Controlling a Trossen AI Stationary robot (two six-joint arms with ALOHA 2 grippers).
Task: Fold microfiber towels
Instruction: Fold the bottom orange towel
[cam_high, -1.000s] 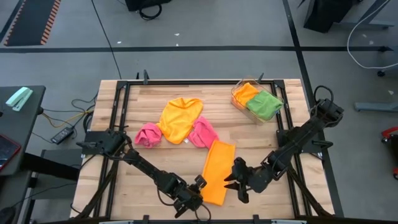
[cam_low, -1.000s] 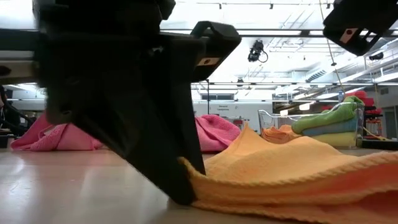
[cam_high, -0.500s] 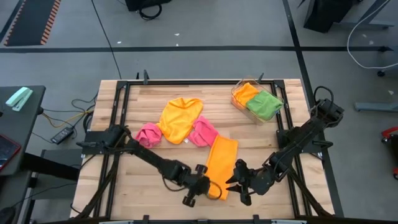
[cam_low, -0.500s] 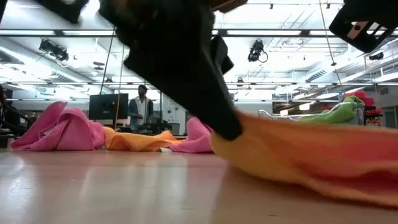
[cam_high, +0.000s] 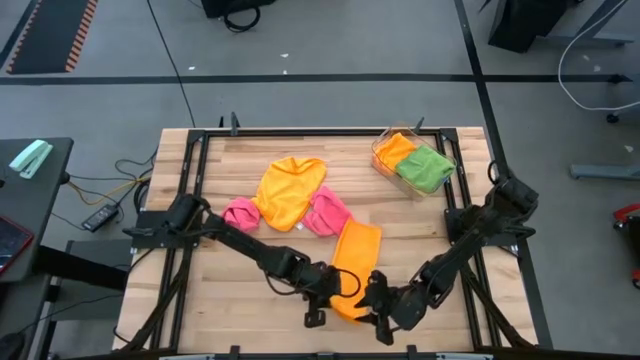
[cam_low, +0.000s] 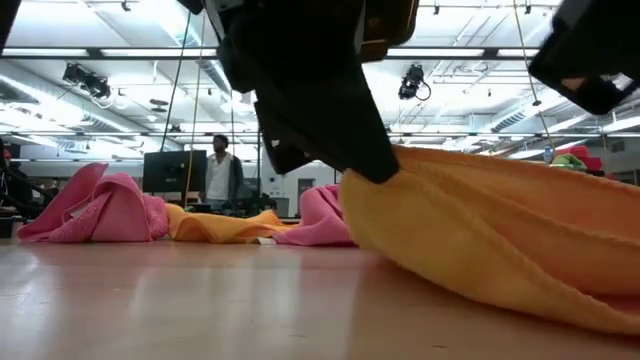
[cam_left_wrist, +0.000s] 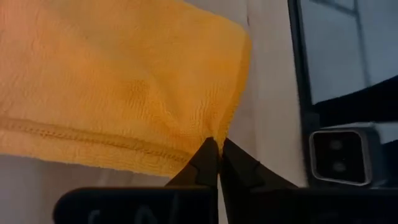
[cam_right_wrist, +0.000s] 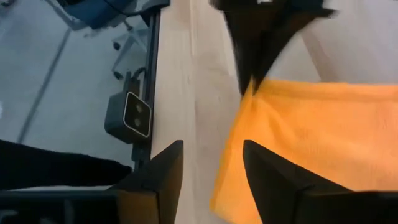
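Note:
A long orange microfiber towel (cam_high: 356, 258) lies on the near middle of the table. My left gripper (cam_high: 336, 292) is shut on its near left corner, which is raised off the wood. My right gripper (cam_high: 379, 308) stands open just right of that near end; the towel's near edge (cam_right_wrist: 239, 143) runs between its fingers. Farther back, two pink towels (cam_high: 238, 216) (cam_high: 326, 212) and a yellow-orange one (cam_high: 290, 190) lie crumpled on the table. My left gripper pinches the orange towel's near left corner (cam_left_wrist: 214, 132) between its two shut fingertips, coming slanting down from the table's left. The corner is lifted and the cloth sags below the fingers (cam_low: 400, 170); the rest lies on the table. I cannot tell whether my right gripper touches the towel.
A clear tray (cam_high: 384, 150) at the far right holds folded orange and green towels. A black frame (cam_high: 190, 200) runs along the table's sides. In the low view a person (cam_low: 218, 175) stands in the room beyond. Bare wood lies at the near left.
My left gripper has rolled and risen, going toward the far right with the towel's near left corner; that corner is lifted clear and the near end bulges over while the far end stays put. My right gripper has come down toward the near left, up to the towel's near end.

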